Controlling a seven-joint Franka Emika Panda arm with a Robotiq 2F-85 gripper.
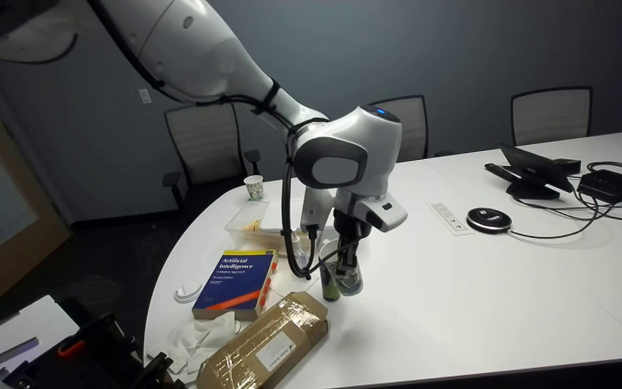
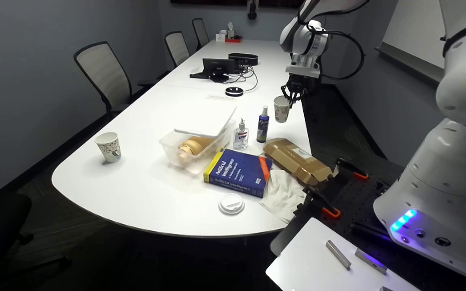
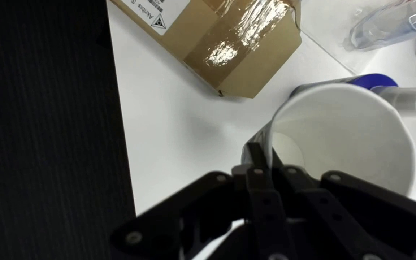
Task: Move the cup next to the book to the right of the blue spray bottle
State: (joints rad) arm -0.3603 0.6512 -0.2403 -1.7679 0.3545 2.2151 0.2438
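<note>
One black tool (image 2: 291, 101) pinches a patterned white paper cup (image 2: 281, 111), right of centre in an exterior view; placing seems in hand: next, lower it beside the slim blue spray bottle (image 2: 262, 128).

White arm (image 1: 203, 59), black cables (image 1: 286, 205), blue base lights (image 2: 403, 220), black claw (image 3: 267, 159)

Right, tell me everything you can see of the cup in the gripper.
The cup is pale, tapered and paper-like, with a leafy print outside and a plain white inside that looks empty. The gripper pinches its wall at the rim, from inside and out. The cup hangs mouth up above the table, beside the blue bottle; an exterior view shows a gap between them. Nothing but the gripper appears to touch it.
</note>
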